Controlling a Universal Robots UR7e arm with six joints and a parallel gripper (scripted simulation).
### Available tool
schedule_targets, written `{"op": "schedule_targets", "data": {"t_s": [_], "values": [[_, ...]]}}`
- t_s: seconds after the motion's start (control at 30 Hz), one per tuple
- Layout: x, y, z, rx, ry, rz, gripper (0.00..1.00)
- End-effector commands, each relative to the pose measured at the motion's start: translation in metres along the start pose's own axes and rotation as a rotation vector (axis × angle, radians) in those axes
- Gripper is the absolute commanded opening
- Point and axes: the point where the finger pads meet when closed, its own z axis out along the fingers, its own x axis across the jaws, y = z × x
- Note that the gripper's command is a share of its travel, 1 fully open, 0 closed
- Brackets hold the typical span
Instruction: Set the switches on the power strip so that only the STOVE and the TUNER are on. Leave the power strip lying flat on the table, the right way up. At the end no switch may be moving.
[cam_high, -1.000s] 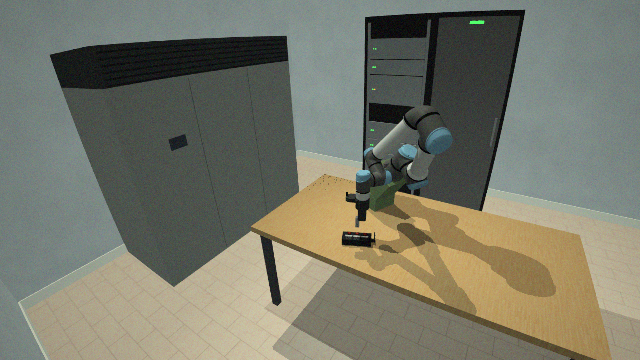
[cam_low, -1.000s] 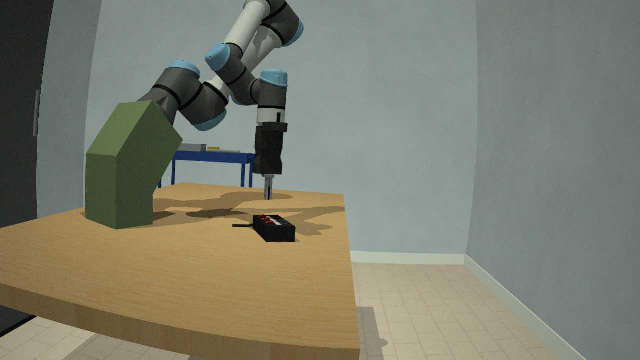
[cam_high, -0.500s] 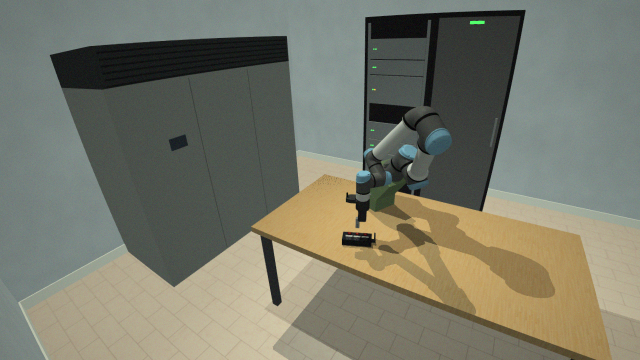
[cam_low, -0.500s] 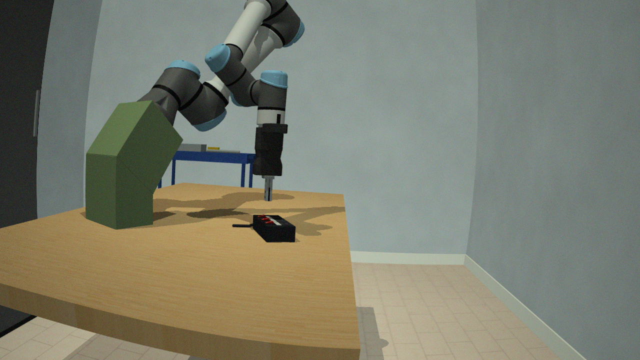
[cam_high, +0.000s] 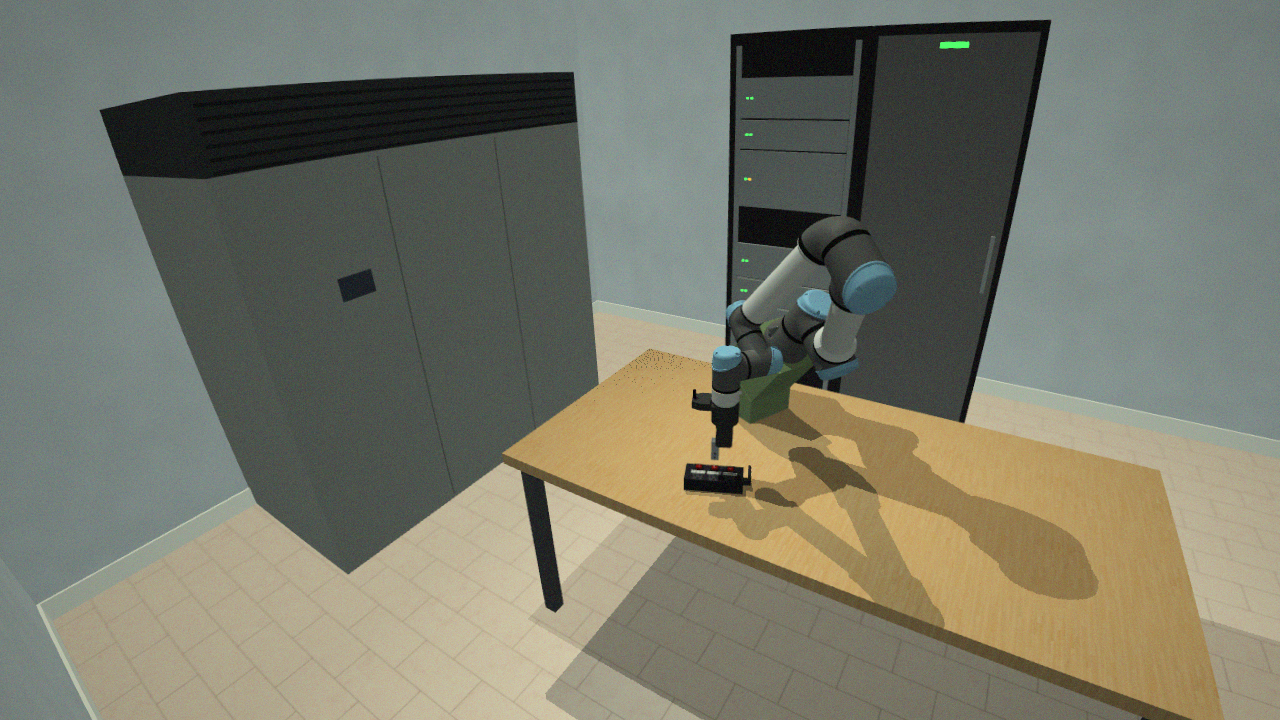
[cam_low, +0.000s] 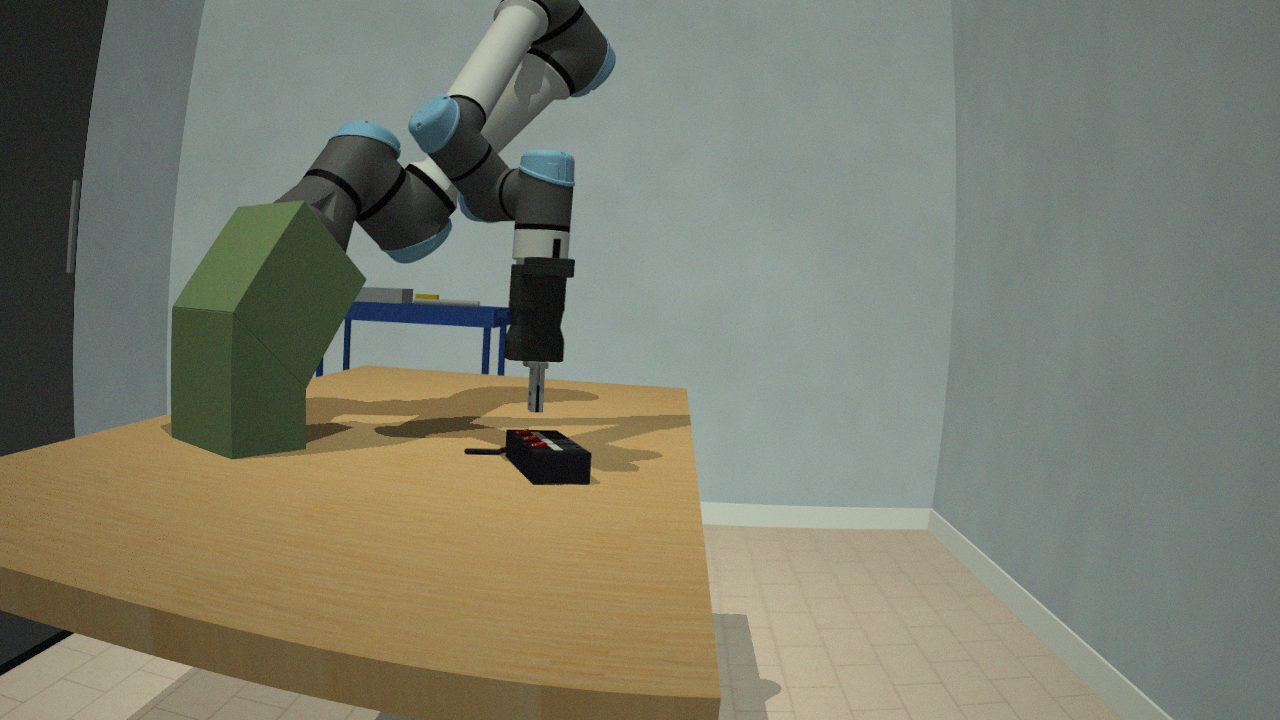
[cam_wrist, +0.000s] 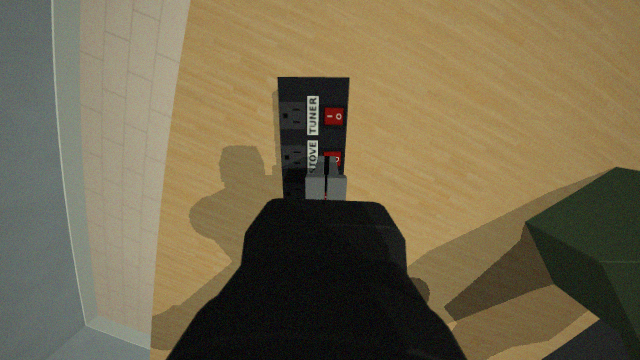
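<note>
The gripper (cam_low: 535, 400) points straight down with its two grey fingers pressed together, holding nothing. In the exterior view the fingertips hang clear above the table, a short way over the power strip (cam_low: 547, 454), without touching it. From the wrist camera the closed fingertips sit over the red STOVE switch (cam_wrist: 332, 158), covering its lower half and the first letter of the white STOVE label (cam_wrist: 311, 156). Farther along the strip from the fingers, the TUNER switch (cam_wrist: 333, 116) is fully in view, a red rocker marked with a bar and a circle, beside its white TUNER label (cam_wrist: 312, 115); which way either rocker is tipped cannot be told. Dark sockets lie on the other side of the labels. The rest of the strip toward the camera is hidden behind the black gripper body.

The power strip lies flat and face up on the wooden table (cam_high: 939, 528), near the corner toward the grey cabinet (cam_high: 358, 304), with a short black cable stub (cam_low: 483, 451) leaving one end. In the top view it sits directly below the gripper (cam_high: 715, 454). The arm folds back to a green angled pedestal (cam_low: 255, 331) well apart from the strip. Behind the table stands a dark server rack (cam_high: 886, 179).
</note>
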Motion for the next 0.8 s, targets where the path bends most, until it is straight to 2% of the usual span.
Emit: {"op": "schedule_targets", "data": {"t_s": [0.0,0.77], "values": [[0.0,0.0,0.007,0.001,-0.001,0.0,0.0],[0.0,0.0,0.026,0.001,-0.001,0.0,0.0]]}}
